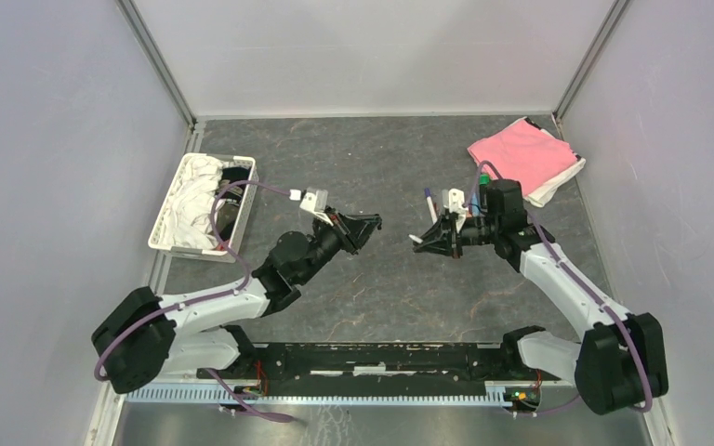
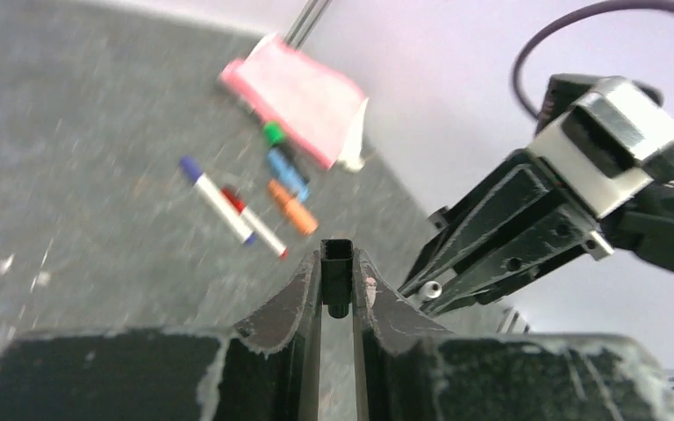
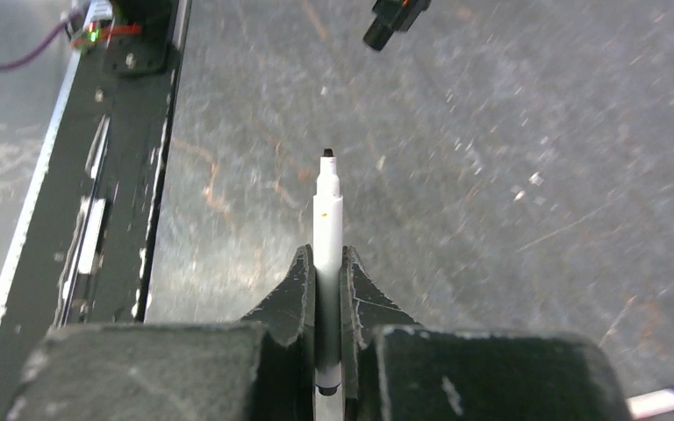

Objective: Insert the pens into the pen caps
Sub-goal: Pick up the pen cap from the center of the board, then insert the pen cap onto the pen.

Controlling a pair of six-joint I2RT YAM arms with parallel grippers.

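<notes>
Two grips | left gripper (image 2: 338, 263) nips black cap (image 2: 337, 279) | right gripper (image 3: 326, 263) clamps white pen (image 3: 327, 206), apart from cap | risk: off-axis push tilts cap loose.

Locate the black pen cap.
In the left wrist view, the black pen cap sits pinched in the left gripper, facing the right gripper's white pen.

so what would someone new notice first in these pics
The grippers face each other over mid-table: the right gripper clamps a white pen with its black tip bare, and the left gripper pinches a small black cap opposite it. After that, the pink cloth in the far right corner, with a few more pens lying beside it.
</notes>
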